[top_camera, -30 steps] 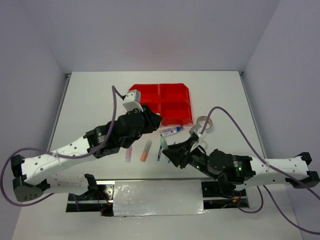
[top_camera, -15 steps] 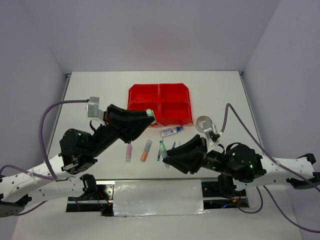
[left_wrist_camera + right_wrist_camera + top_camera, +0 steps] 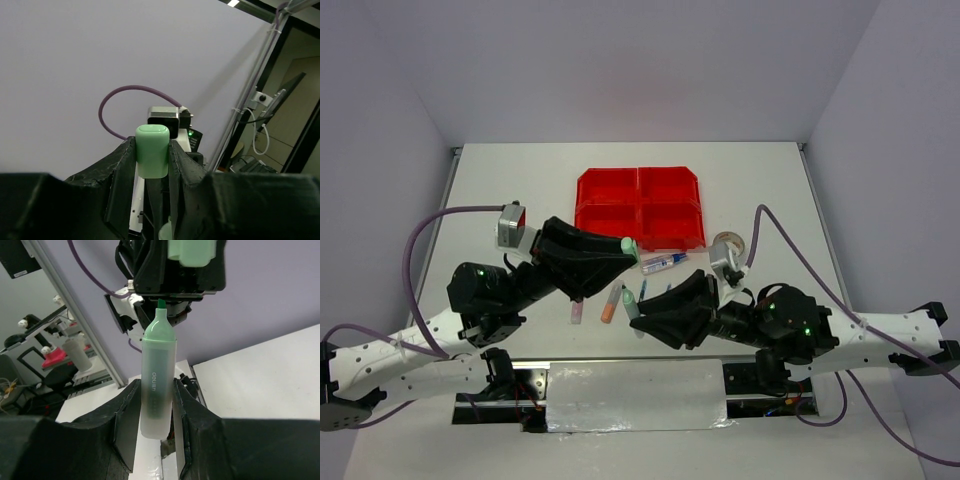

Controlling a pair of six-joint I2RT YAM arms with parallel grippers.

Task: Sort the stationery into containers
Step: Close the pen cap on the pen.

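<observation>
My right gripper [image 3: 642,316] [image 3: 156,385] is shut on a green highlighter [image 3: 630,299] [image 3: 158,355]. The highlighter hangs above the table with its bare green tip pointing away from the wrist. My left gripper [image 3: 629,246] [image 3: 152,145] is shut on a short, rounded pastel green piece [image 3: 152,160] [image 3: 192,252]; I cannot tell whether it is an eraser or a cap. The two grippers face each other, a little apart, in front of the red containers [image 3: 582,196]. The highlighter tip points at the green piece.
On the table lie a pink highlighter [image 3: 577,311], an orange highlighter [image 3: 609,305], a blue-capped tube [image 3: 663,264] and a blue pen [image 3: 642,289]. A clear tape roll [image 3: 728,243] sits right of them. Both arms stretch over the near half of the table.
The left arm rose by the front edge of the red bins, still carrying the green piece. The right gripper raised the green highlighter higher and shifted left toward it.
</observation>
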